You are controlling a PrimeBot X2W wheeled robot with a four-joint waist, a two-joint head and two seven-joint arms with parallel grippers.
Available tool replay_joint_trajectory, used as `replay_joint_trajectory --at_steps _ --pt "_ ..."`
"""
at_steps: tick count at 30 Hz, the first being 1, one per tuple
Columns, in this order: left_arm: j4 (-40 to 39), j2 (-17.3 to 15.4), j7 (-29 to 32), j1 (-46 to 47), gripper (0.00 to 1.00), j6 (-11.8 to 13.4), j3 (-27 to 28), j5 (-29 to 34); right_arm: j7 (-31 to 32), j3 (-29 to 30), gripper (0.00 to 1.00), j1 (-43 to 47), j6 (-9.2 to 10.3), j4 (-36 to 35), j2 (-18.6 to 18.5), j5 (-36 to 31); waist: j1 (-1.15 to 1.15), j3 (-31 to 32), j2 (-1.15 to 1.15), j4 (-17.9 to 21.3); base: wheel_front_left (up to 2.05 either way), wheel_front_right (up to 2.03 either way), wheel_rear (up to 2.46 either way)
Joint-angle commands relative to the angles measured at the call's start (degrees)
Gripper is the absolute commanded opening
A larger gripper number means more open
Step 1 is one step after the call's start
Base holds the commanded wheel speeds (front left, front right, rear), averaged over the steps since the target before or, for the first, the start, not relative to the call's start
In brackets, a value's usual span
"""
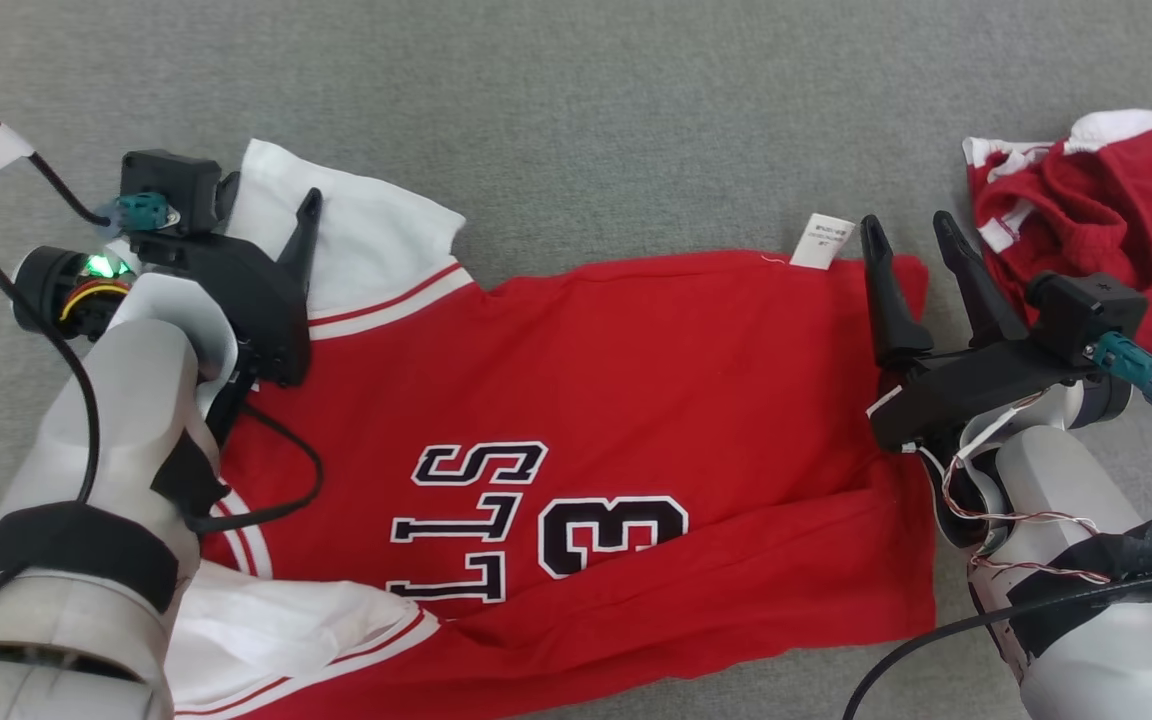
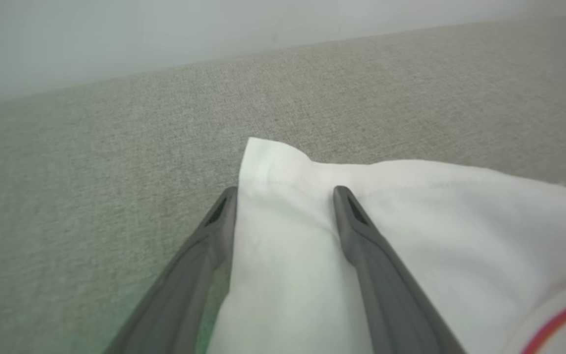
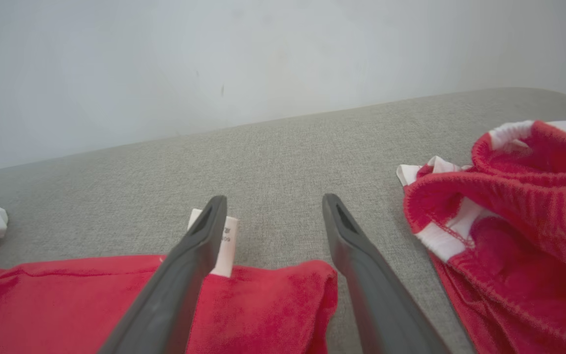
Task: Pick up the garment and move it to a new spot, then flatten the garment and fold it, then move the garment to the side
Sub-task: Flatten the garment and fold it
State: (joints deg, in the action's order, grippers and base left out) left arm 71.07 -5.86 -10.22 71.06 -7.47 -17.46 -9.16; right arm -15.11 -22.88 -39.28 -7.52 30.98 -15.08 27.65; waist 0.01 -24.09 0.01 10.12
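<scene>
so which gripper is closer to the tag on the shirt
Right. The right gripper is open just beside the tag, one finger almost at it. The left gripper is open over the white sleeve, at the far end of the shirt.

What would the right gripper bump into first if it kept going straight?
Probably the grey fabric surface just past the corner of the red jersey, maybe brushing the white label first; depth is unclear.

The jersey [image 1: 656, 370] reads "LLS" and "3".
</scene>
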Motion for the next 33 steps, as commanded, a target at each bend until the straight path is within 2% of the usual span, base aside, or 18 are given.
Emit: replay_joint_trajectory --at_steps 1,4,6,7,18,19,20,22,23,24,25,33 --pt "0.61 -0.89 -0.60 0.54 1.00 0.09 -0.17 -1.02 -0.02 -0.08 1.00 0.44 0.07 -0.16 0.25 0.22 -0.01 -1.45 -0.01 1.55 0.00 0.00 0.00" --pt "0.98 -1.70 -2.04 0.39 0.99 0.41 -0.27 -0.61 -0.02 -0.23 1.00 0.42 0.07 -0.31 0.59 0.26 -0.01 -1.87 -0.01 1.93 0.00 0.00 0.00" --pt "1.24 -1.73 -2.62 0.13 0.40 0.55 -0.40 -0.84 -0.02 -0.28 1.00 0.62 0.07 -0.20 0.73 0.31 -0.01 -2.04 -0.01 1.90 0.00 0.00 0.00" --pt "1.32 -1.70 -2.97 0.11 0.00 0.55 -0.39 -1.05 -0.02 -0.38 1.00 0.72 0.07 0.00 0.80 0.43 -0.01 -2.07 -0.01 1.82 0.00 0.00 0.00" --pt "-0.04 -1.42 -4.77 0.11 0.00 0.15 -1.52 -2.84 -0.02 -0.80 0.98 0.45 0.07 3.18 0.06 1.70 -0.01 -1.23 -0.01 0.01 0.00 0.00 0.00" --pt "-0.14 -1.34 -4.82 0.03 0.00 0.11 -1.69 -3.22 -0.02 -0.91 0.87 0.40 0.07 3.60 0.13 1.81 -0.01 -1.16 -0.01 -0.14 0.00 0.00 0.00" --pt "-0.33 -1.13 -4.88 -0.11 0.00 0.10 -2.03 -3.65 -0.02 -0.98 0.81 0.32 0.07 4.22 0.20 1.75 -0.01 -1.12 -0.01 -0.22 0.00 0.00 0.00" --pt "-0.83 -0.77 -4.97 -0.59 0.00 0.08 -2.97 -4.59 -0.02 -1.01 0.46 0.16 0.07 4.83 0.23 1.76 -0.01 -1.00 -0.01 -0.40 0.00 0.00 0.00" --pt "-1.12 -0.69 -5.00 -0.82 0.00 0.09 -3.39 -4.86 -0.02 -1.02 0.36 0.14 0.07 5.18 0.20 1.76 -0.01 -0.94 -0.01 -0.43 0.00 0.00 0.00" --pt "-1.47 -0.72 -4.93 -0.98 0.00 0.09 -3.88 -5.18 -0.02 -1.02 0.10 0.10 0.07 5.47 0.16 1.76 -0.01 -0.89 -0.01 -0.47 0.00 0.00 0.00" --pt "-1.82 -0.74 -4.95 -1.11 0.00 0.08 -4.45 -5.72 -0.02 -0.66 0.00 0.00 0.07 5.50 0.15 1.79 -0.01 -0.85 -0.01 -0.49 0.00 0.00 0.00" --pt "-4.56 -1.27 -5.04 -2.95 0.00 0.08 -8.47 -10.30 -0.01 0.80 0.00 0.31 0.07 5.34 0.49 0.68 -0.01 -0.44 -0.01 -0.71 0.00 0.00 0.00"
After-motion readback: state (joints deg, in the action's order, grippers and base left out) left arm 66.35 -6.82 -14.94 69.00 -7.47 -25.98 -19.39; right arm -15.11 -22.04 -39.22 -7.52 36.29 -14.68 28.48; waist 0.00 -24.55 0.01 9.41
